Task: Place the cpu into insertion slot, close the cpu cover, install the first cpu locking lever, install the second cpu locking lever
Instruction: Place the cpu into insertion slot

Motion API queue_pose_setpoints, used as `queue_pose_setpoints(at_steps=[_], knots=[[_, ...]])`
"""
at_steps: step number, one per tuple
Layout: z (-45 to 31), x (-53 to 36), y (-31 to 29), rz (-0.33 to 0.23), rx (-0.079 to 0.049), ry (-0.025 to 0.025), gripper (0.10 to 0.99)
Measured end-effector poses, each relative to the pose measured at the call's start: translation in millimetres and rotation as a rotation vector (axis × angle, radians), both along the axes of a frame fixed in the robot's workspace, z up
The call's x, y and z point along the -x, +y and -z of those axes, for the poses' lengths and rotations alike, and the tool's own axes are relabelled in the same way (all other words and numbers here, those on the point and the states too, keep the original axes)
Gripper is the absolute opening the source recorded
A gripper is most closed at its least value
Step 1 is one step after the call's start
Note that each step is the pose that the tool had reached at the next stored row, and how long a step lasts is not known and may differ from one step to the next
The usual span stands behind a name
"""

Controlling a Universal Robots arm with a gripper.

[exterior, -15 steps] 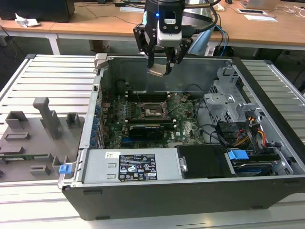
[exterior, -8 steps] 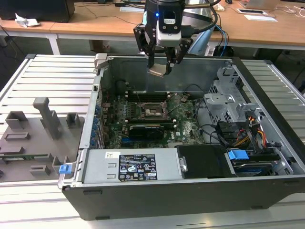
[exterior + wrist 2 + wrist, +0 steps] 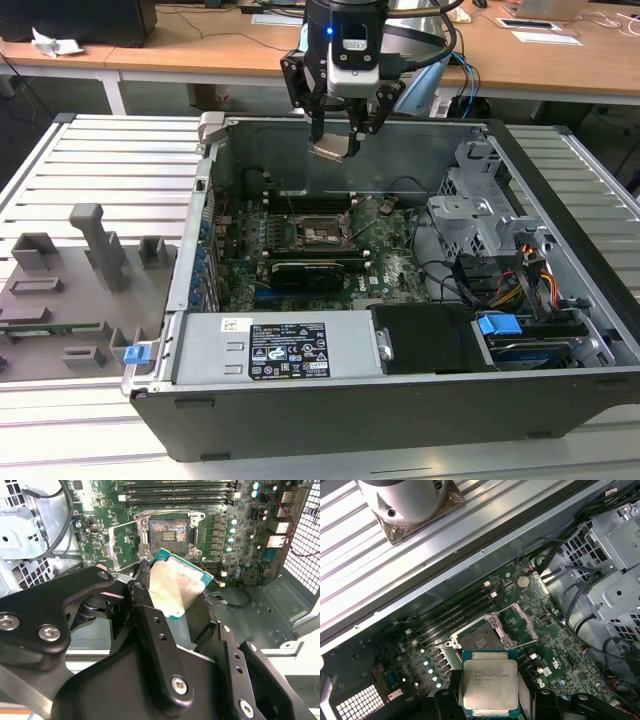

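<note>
The pincer (image 3: 340, 132) hangs above the open computer case (image 3: 350, 400), near its far wall in the exterior view. It is pinching the cpu (image 3: 332, 148) by two opposite edges. In the second wrist view, one black finger (image 3: 146, 611) presses on one side of the chip and another on the opposite side. The cpu (image 3: 176, 586) is held tilted, silver-grey top and green border showing, well above the motherboard (image 3: 385, 265) and touching nothing else.

Below it the insertion slot (image 3: 322, 232) lies uncovered, its dark centre exposed in both wrist views (image 3: 169, 532) (image 3: 477, 641). The cpu cover (image 3: 527, 620) is swung open beside the socket, a thin metal frame standing off one edge of it. Long black memory slots (image 3: 175, 490) run along the board just beyond the socket.

Inside the case, a black card (image 3: 305, 272) sits on the near side of the socket and a grey power supply (image 3: 270, 350) lies along the front wall. A metal drive cage (image 3: 480, 210) fills the exterior view's right. The case rests on a slatted metal worktop (image 3: 100, 150), with grey fixture blocks (image 3: 95, 250) at the exterior view's left.
</note>
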State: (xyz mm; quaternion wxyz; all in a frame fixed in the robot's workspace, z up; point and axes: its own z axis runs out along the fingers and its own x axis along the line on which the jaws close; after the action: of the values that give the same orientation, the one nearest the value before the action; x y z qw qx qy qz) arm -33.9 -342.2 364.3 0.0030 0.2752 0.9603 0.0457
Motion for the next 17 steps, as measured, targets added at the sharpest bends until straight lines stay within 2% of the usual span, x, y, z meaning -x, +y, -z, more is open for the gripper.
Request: queue_pose_setpoints(at_steps=[6, 11, 17], knots=[[0.2, 0.2, 0.0, 0.021, 0.0, 0.0, 0.529], [1.7, 0.2, 0.0, 0.089, 0.0, 0.0002, 0.529], [2.5, 0.5, 0.0, 0.145, 0.0, 0.0012, 0.529]])
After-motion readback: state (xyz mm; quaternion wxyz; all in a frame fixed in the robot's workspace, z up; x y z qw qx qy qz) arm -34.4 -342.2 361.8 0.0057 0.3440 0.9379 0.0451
